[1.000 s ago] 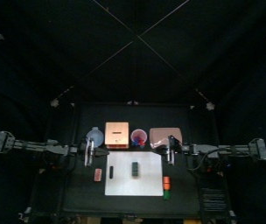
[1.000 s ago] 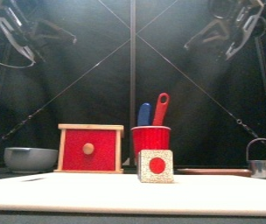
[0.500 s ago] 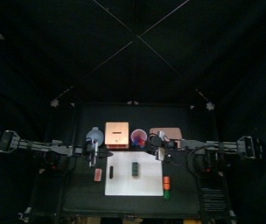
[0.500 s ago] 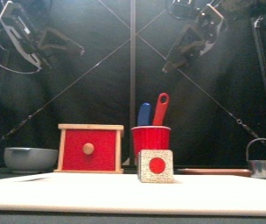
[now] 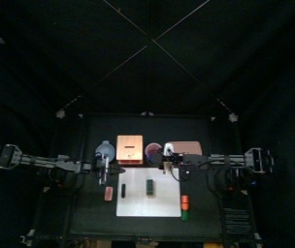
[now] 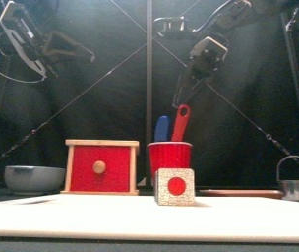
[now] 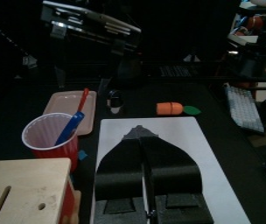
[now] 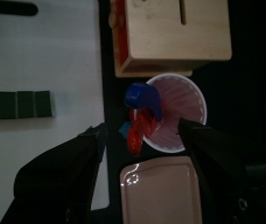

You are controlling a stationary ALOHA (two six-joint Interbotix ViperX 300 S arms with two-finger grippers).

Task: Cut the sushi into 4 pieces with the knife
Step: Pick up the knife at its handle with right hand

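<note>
Sushi roll (image 5: 151, 186): dark green blocks in one unbroken bar, lying near the middle of the white cutting board (image 5: 131, 205). No cut has been made, as far as I can judge.

Knives: blue knife (image 6: 161, 128) and red knife (image 6: 181, 120), both standing in the red cup (image 6: 169, 156) just behind the board, between the wooden box (image 5: 129, 148) and the pink tray (image 5: 189, 148). Neither is gripped.

Right claw (image 8: 143, 131): jaws spread, nothing between them. Change logged: a second ago this arm hung over the right side of the counter (image 5: 92, 208). It has since swung in toward the middle and now sits above the cup, with the knife handles framed between its jaws in its wrist view. I read this as the approach to pick up a knife, so all the cutting is still ahead.

Left claw (image 7: 142, 133): jaws pressed together, empty, near the board's left edge, unmoved.

Clearances: the cup stands close to the box on one side and the tray on the other, so my descent is narrow. The two handles lean near each other, and I risk catching both. The board shows bare white all round the roll. An orange toy (image 5: 184, 201) lies off its right edge and a small red toy (image 5: 109, 193) off its left.
</note>
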